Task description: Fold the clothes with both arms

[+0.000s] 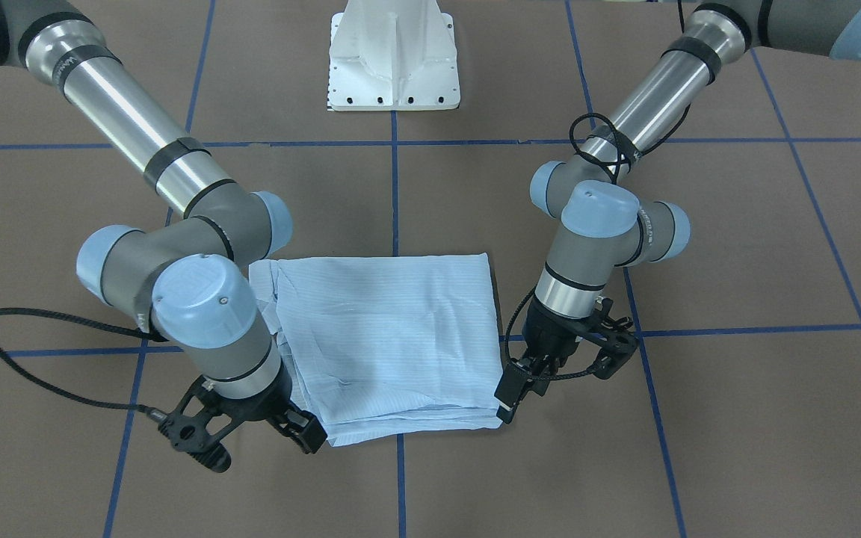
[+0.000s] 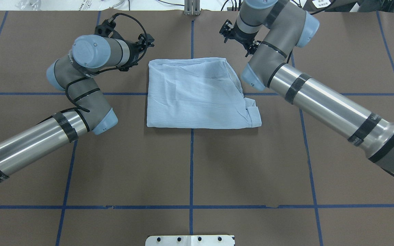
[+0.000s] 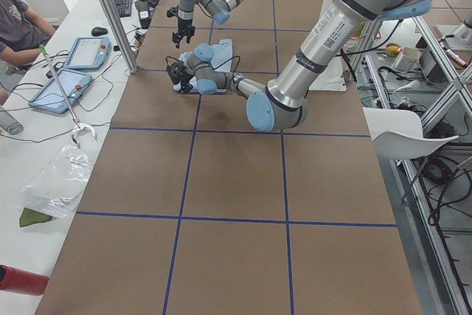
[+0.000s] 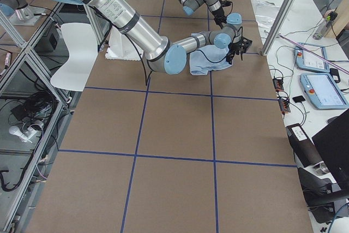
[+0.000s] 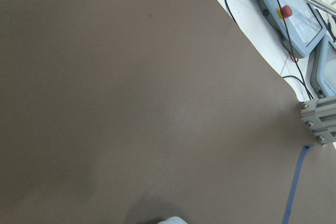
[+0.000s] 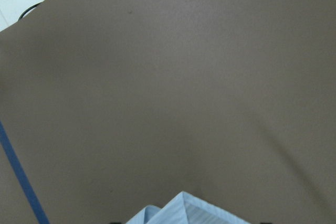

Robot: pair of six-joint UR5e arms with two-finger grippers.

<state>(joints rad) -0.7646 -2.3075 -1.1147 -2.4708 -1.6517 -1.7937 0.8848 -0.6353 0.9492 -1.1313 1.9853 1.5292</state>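
The light-blue striped shirt (image 1: 386,336) lies folded into a flat rectangle in the middle of the brown table; it also shows in the overhead view (image 2: 197,92). My left gripper (image 1: 509,396) hangs at the shirt's front corner on the front view's right, fingertip at the cloth edge. My right gripper (image 1: 307,433) sits at the opposite front corner, low by the table. The right wrist view shows a shirt corner (image 6: 181,211) at its bottom edge, with dark jaw tips set wide to either side. The left wrist view shows only a sliver of cloth (image 5: 170,220). Both grippers look open.
The white pedestal base (image 1: 393,60) stands behind the shirt. Blue tape lines (image 2: 192,153) grid the table. An aluminium post (image 5: 317,121) and operator tablets (image 4: 322,88) stand past the far edge. A cable loop (image 1: 34,366) trails from my right wrist.
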